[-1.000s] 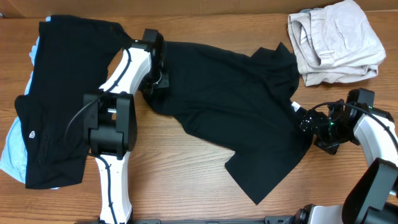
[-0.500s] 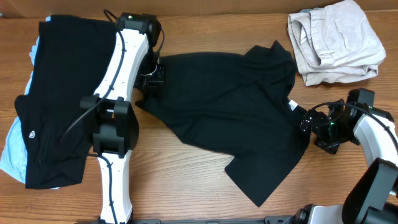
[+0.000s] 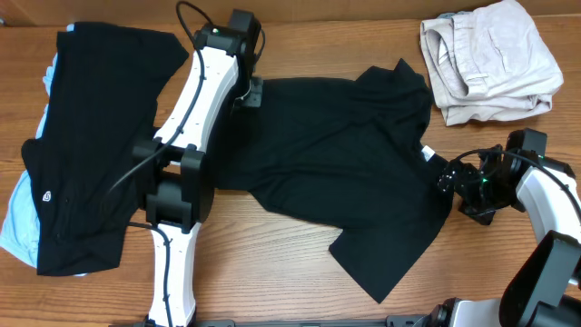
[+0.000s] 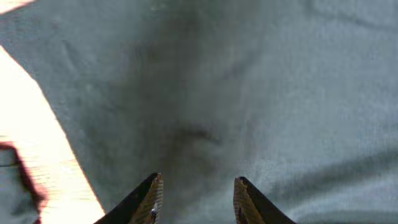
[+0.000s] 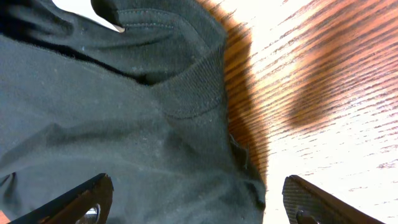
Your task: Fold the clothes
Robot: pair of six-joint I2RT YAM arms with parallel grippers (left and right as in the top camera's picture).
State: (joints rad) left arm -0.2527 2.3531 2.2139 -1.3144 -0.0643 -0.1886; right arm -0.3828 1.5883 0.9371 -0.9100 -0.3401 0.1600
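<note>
Black shirt (image 3: 345,173) sprawls unfolded at the middle of the tabletop (image 3: 272,245), white cloth (image 3: 490,59) bundled at the far right corner, a heap (image 3: 91,136) at the left edge. The left tool (image 4: 198,180) and right tool (image 5: 198,186) both gape empty; folding looks barely begun.

Left arm (image 3: 195,100): white link shells, black joint housings, large black elbow block. A thin black cable (image 3: 194,11) loops at the wrist.
Right arm (image 3: 554,195): same white shell, black wrist.
Left fingertips (image 4: 151,198): dark, tapered, pale inner edges.
Right fingertips (image 5: 71,200): black, flat.
</note>
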